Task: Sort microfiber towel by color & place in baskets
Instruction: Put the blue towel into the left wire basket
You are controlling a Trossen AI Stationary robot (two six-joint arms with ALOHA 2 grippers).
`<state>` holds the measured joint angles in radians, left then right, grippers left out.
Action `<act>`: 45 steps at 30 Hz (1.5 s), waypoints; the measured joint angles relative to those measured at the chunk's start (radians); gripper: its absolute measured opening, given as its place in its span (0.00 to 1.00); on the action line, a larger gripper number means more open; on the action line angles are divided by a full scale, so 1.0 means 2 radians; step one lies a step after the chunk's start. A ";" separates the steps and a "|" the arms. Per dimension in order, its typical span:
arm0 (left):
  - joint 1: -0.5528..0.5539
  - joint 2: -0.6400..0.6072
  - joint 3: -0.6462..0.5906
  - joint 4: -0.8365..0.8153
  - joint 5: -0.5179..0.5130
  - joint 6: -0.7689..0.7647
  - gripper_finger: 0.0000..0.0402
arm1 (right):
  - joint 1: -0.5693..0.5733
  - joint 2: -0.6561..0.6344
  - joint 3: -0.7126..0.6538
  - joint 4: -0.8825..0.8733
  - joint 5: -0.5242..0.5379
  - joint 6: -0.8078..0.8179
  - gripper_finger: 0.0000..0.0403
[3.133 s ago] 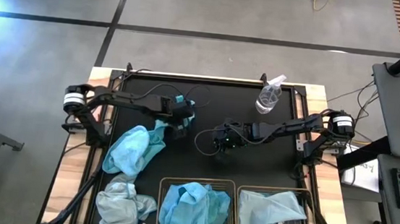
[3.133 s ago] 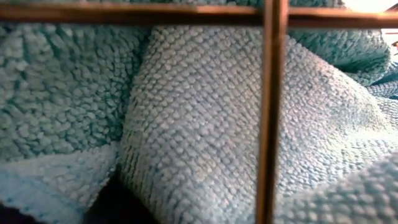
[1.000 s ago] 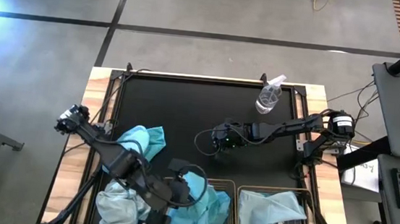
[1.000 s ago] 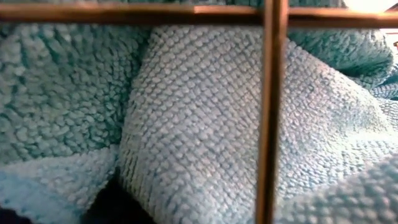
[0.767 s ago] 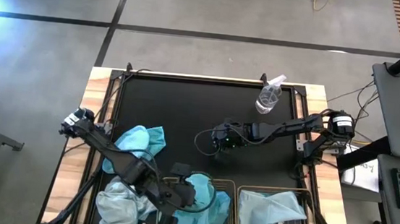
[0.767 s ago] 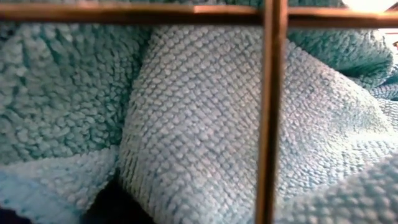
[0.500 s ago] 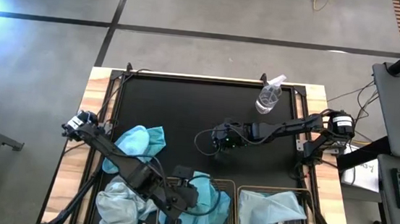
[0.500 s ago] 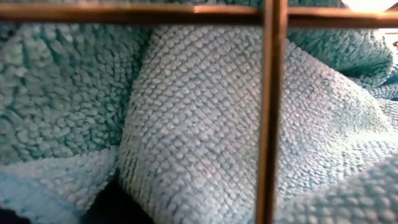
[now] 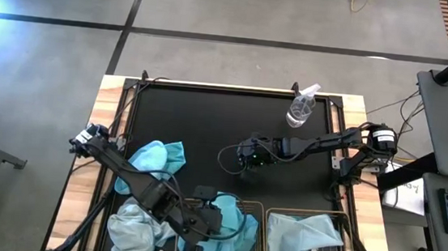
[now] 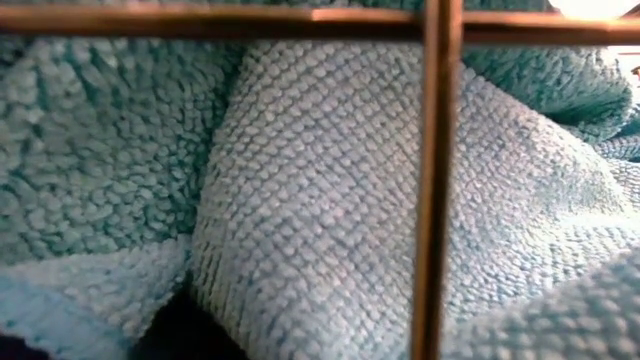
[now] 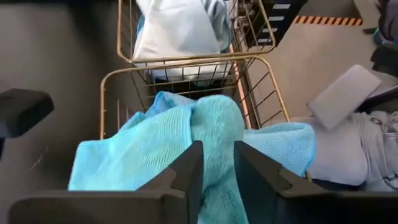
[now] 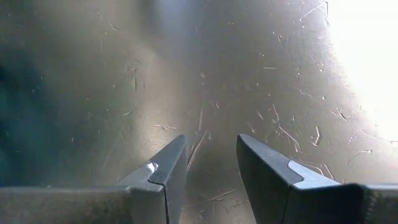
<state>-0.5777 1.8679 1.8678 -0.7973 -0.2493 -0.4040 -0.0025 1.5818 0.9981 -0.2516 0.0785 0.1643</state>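
My left gripper [image 9: 209, 222] is over the left basket [image 9: 223, 201], shut on a bright turquoise towel [image 11: 155, 143] that lies on the turquoise towels in that basket. Its wire rim [image 11: 267, 81] shows around the cloth in the left wrist view. The right basket [image 9: 336, 233] holds pale grey-blue towels [image 9: 300, 234]. Another turquoise towel [image 9: 154, 158] and a pale grey-blue one [image 9: 133, 230] lie on the mat at the left. My right gripper [image 9: 244, 158] waits open, low over the mat's middle [image 12: 211, 146]. The low view is filled by towel [image 10: 320, 200] behind basket wires. My left gripper pinches a raised fold of the turquoise towel [image 11: 217, 124] between its two fingers [image 11: 186, 168], coming from above and slanting toward the table's right. The cloth spreads slack to both sides of the fingers. It rests on the left basket's contents and over its rim.
A clear spray bottle [image 9: 301, 106] stands near the mat's far right edge. Cables run along both arms. The far half of the black mat [image 9: 209, 112] is bare. The two baskets stand side by side at the near edge.
My left gripper, carrying the turquoise towel, has moved a long way toward the near edge, from over the mat to over the left basket. It has then held still for the last half second. The right arm has not moved.
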 joint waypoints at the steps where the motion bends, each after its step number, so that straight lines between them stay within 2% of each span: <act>1: 0.000 0.000 0.006 -0.010 0.000 0.001 0.20 | 0.000 0.000 0.000 0.000 0.000 0.000 0.33; 5: 0.000 0.000 0.028 -0.077 -0.012 -0.004 0.26 | 0.000 0.000 0.000 0.000 0.000 0.000 0.33; 10: -0.002 0.000 0.031 -0.224 -0.058 -0.106 0.27 | 0.000 0.000 0.000 -0.001 0.000 0.000 0.33; 14: -0.012 -0.001 0.003 -0.302 -0.068 -0.190 0.27 | 0.000 0.000 0.000 -0.001 0.000 -0.002 0.33; 21: -0.026 -0.003 -0.081 -0.339 -0.061 -0.254 0.27 | 0.000 0.000 0.000 0.000 0.000 0.000 0.33; 29: -0.026 -0.045 -0.239 -0.331 -0.030 -0.316 0.27 | 0.000 0.000 0.000 -0.002 0.000 0.004 0.33; 36: -0.027 -0.137 -0.378 -0.201 -0.009 -0.366 0.27 | 0.000 0.000 0.000 -0.002 0.000 0.004 0.33; 39: -0.027 -0.175 -0.420 -0.161 -0.011 -0.386 0.27 | 0.000 0.000 0.000 -0.002 0.000 0.006 0.33; 45: -0.027 -0.228 -0.487 -0.157 -0.014 -0.440 0.27 | 0.000 0.000 0.000 -0.002 0.000 0.006 0.33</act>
<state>-0.6323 1.4124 0.8940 -1.1106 -0.2776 -1.2846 -0.0025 1.5822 0.9981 -0.2554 0.0780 0.1757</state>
